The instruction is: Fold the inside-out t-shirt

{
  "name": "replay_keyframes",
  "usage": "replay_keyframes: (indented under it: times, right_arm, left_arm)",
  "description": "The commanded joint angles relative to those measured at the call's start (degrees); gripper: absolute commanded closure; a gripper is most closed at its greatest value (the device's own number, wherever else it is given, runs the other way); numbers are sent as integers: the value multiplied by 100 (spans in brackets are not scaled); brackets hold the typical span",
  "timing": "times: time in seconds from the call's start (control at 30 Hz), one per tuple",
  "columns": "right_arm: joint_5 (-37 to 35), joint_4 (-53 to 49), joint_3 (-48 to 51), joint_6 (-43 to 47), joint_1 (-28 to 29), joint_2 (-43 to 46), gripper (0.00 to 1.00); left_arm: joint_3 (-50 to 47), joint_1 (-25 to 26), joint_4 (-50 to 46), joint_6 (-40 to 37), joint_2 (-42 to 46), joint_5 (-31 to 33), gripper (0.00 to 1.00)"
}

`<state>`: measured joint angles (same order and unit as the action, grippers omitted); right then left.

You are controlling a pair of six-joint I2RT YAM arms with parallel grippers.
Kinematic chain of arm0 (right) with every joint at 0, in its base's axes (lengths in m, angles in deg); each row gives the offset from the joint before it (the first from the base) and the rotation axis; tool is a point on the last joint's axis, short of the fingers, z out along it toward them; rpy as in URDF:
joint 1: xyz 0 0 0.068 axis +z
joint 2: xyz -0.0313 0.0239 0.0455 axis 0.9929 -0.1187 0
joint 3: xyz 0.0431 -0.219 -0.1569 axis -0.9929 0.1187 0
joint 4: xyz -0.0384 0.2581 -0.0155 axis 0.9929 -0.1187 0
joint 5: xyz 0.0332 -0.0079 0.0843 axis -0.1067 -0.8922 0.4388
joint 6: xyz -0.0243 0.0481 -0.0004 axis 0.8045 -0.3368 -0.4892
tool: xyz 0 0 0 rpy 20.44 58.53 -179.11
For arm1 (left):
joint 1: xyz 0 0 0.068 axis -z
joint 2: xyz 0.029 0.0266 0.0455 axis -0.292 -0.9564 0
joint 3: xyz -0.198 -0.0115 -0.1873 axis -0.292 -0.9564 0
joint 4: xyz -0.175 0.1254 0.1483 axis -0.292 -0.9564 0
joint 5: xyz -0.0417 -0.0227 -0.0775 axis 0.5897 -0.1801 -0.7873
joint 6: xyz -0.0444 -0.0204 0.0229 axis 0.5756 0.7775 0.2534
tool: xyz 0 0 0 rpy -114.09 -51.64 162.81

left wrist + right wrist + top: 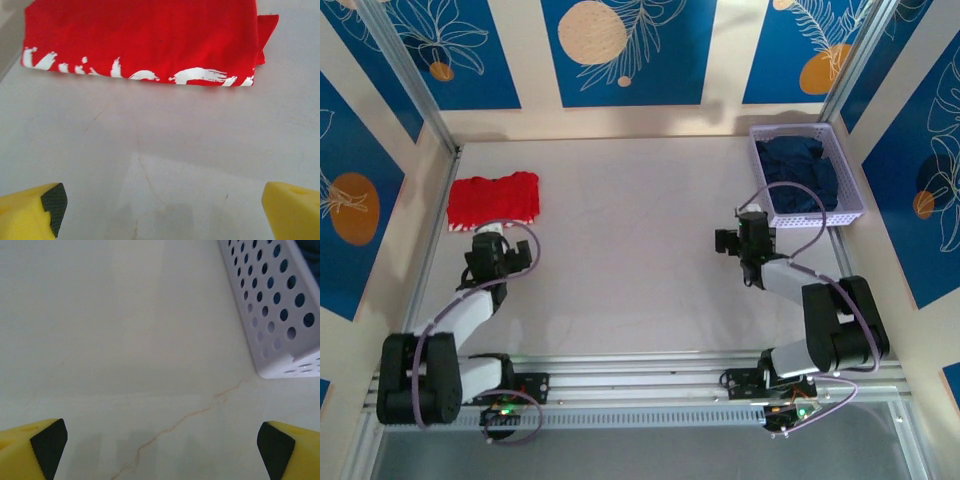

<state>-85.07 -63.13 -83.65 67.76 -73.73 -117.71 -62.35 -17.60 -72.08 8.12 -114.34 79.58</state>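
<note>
Both pairs of jaws stand apart, empty. The left gripper (162, 212) faces the folded bright red cloth t-shirt (140, 40); the right gripper (162, 452) sits near the pale perforated plastic basket (280, 315).

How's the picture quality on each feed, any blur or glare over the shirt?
Top external: even light, t-shirt clear though slightly soft. Left wrist: lettering sharp, near fingers blurred, faint sheen on the table. Right wrist: basket slightly soft, no glare.
</note>
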Motion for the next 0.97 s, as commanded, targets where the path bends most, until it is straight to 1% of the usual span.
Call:
replay_keyframes:
  times: [0.0,0.03,0.07,0.13,0.17,0.2,0.3,0.33,0.37,0.4,0.43,0.47,0.5,0.53,0.57,0.6,0.63,0.93]
  right_arm:
    - [554,1887,320,255,-113,-13,1]
    - [728,2235,455,190,-184,-37,1]
    - [914,2379,534,143,-272,-92,1]
    - [1207,2977,742,132,-386,-321,0]
    - [1300,3009,778,88,-438,-338,0]
    - [1443,2830,735,37,-512,-288,1]
    - [1897,2872,644,-137,-786,-573,0]
    - [1987,3164,705,-193,-846,-692,0]
    - [2006,2803,639,-187,-862,-573,1]
    - [2029,2932,658,-181,-874,-602,1]
    - [2017,2984,678,-179,-869,-635,1]
    - [2037,2841,645,-187,-874,-570,1]
    - [2041,2967,664,-180,-875,-620,1]
    - [2049,2865,646,-187,-884,-593,1]
    - [2092,2856,630,-185,-892,-596,1]
    - [2091,2871,629,-188,-893,-606,1]
    - [2098,2834,631,-188,-893,-579,1]
    - [2103,2823,618,-179,-894,-592,1]
  left_arm:
    - [-243,1,2145,-187,-545,-324,0]
    - [-198,1,2184,-151,-609,-432,0]
    - [-200,5,2445,-166,-733,-521,0]
    - [-148,14,2710,-209,-1044,-469,1]
    - [-94,33,2798,-260,-1223,-489,0]
    - [-25,72,2616,-310,-1231,-478,0]
    - [178,141,2403,-403,-1339,-477,0]
    - [233,177,2338,-469,-1377,-534,0]
    - [257,222,2372,-567,-1431,-635,1]
    - [250,278,2469,-693,-1500,-768,1]
    - [159,361,2871,-846,-1730,-907,0]
    - [-5,405,3491,-977,-1984,-1041,0]
    - [-31,431,3317,-990,-1919,-1025,0]
    - [27,431,3182,-979,-1871,-1018,0]
    - [-4,431,3319,-985,-1924,-1015,0]
    - [24,431,3174,-977,-1870,-1019,0]
    - [1,431,3299,-988,-1914,-1012,0]
    - [-9,439,3271,-990,-1883,-1015,0]
